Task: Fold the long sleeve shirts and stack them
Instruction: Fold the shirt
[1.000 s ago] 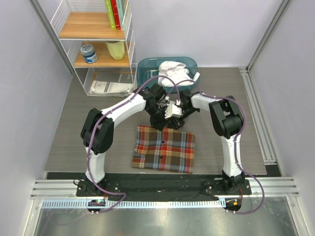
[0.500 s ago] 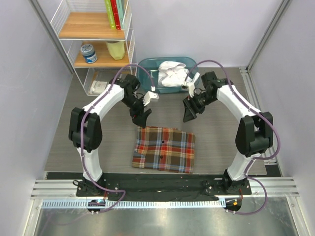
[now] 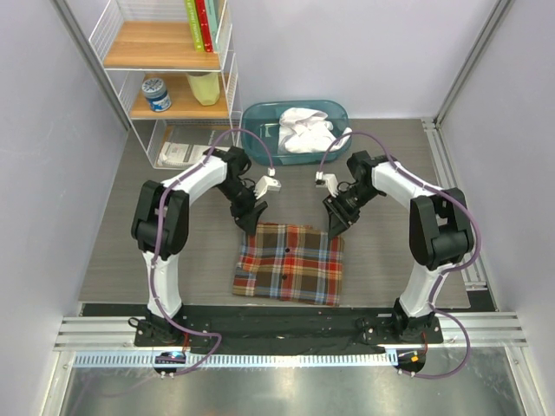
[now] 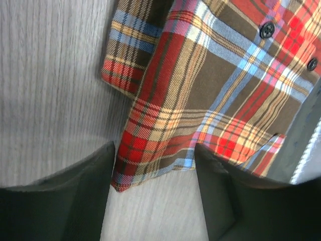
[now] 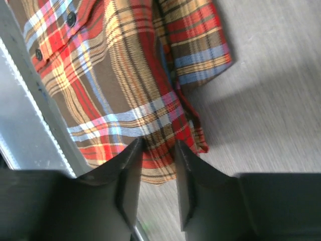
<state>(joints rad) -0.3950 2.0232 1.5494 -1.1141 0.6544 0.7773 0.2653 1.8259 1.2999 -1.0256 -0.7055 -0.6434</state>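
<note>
Nearest the arm bases, the red, brown, blue and yellow plaid flannel shirt (image 3: 288, 264) lies on the grey wood-grain counter (image 3: 121, 251). It is folded into a rough rectangle with its buttons showing on top.

Both claws sit at its far edge, one at each far corner. The left claw (image 3: 252, 218) has its jaws well apart and grips nothing. In its wrist view the far left corner of the cloth lies between and below the two dark fingers (image 4: 60, 201). The right claw (image 3: 336, 222) shows a narrower gap with the far right edge of the cloth visible through it, and no cloth looks pinched.

The step in hand reads as taking both far corners, either to bring the far edge toward the near one or to lift the bundle. To do it well, each claw should go down until one finger slides under every layer at its corner, not the top layer alone. This matters because a loose flap sticks out beside each corner. Both claws should close together, lift level, and keep the corners evenly apart so the cloth neither sags nor pulls askew.

Farther off, a plain white cloth shirt (image 3: 303, 130) lies crumpled in the teal plastic tub (image 3: 251, 121), not yet folded.
</note>
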